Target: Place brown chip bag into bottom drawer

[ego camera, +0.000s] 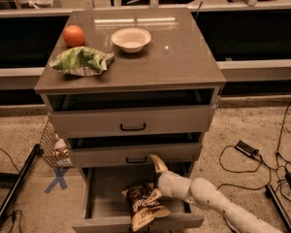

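Observation:
The brown chip bag (144, 206) lies inside the open bottom drawer (103, 194), leaning over toward its front edge, dark band and lettering facing up. My gripper (155, 180) is just above and behind the bag, inside the drawer opening on its right side. The jaws stand open: one finger (158, 163) points up toward the middle drawer, the other reaches down next to the bag's top edge. The gripper holds nothing. The white arm runs off to the lower right.
On the cabinet top (179, 57) are a green-and-white chip bag (82, 61), an orange (73, 35) and a white bowl (131, 39). The two upper drawers stand slightly ajar. Cables (252, 152) lie on the floor at right; a black pole (14, 186) and wire basket (56, 147) at left.

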Tool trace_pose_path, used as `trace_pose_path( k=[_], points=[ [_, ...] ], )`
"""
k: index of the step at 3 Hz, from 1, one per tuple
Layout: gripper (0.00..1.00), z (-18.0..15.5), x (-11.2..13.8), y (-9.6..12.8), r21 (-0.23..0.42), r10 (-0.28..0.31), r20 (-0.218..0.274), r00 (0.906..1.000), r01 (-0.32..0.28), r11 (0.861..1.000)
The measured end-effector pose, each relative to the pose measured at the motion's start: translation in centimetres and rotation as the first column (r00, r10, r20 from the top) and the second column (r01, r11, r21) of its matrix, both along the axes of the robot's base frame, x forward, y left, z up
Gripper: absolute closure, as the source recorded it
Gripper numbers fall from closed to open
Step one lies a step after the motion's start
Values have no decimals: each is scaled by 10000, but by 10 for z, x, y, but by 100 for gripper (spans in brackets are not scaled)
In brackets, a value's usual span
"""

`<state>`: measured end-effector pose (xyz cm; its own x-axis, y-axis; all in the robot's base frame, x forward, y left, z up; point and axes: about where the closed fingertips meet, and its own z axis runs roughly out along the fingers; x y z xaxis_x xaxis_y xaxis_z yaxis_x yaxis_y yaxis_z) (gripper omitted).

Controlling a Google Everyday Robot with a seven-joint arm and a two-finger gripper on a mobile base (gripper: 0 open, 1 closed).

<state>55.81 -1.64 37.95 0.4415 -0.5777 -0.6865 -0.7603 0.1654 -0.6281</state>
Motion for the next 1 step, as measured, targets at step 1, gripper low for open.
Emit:
trace_pose_path(
  k=[1],
  points=[
    [0, -1, 0, -13, -136, -421, -158, 9990, 419, 9990]
  ],
)
